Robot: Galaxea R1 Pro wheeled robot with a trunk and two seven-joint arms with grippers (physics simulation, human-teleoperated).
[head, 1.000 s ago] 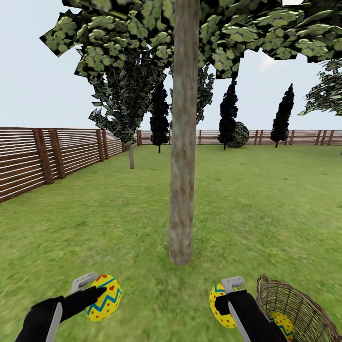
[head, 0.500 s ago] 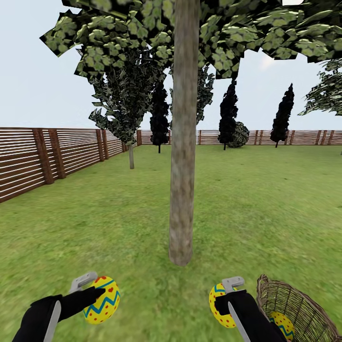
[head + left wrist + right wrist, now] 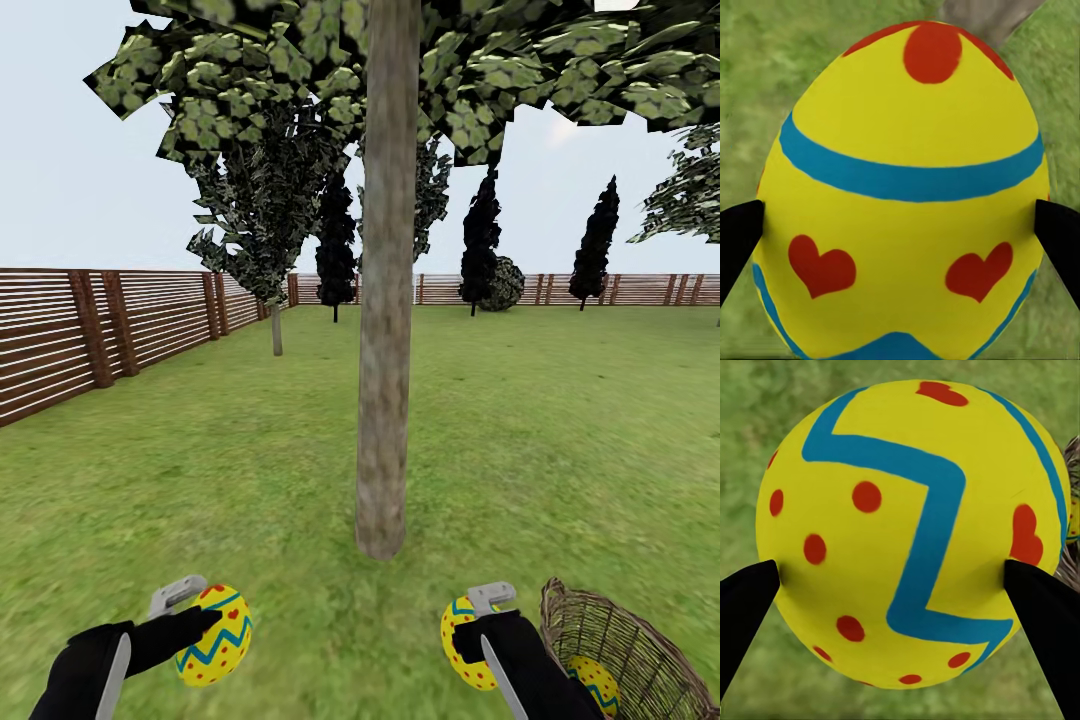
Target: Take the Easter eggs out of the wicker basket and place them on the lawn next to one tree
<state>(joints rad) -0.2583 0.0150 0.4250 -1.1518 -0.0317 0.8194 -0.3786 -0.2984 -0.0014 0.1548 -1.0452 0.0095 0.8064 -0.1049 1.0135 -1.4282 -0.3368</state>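
Holding one egg in left gripper, lower left of frame, jaws pinching its widest girth; another egg clamped likewise by right gripper. Third egg in basket, lower right. Tree centre. Likely light, hard, smooth, prone to slipping: best gripped across the middle.

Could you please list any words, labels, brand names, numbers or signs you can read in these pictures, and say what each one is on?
None: no readable text anywhere.
The egg in the left gripper carries only painted red hearts, a red dot and blue bands.
The egg in the right gripper carries only red dots, hearts and a blue zigzag.
The third egg in the basket, the tree trunk and the fence show no lettering.
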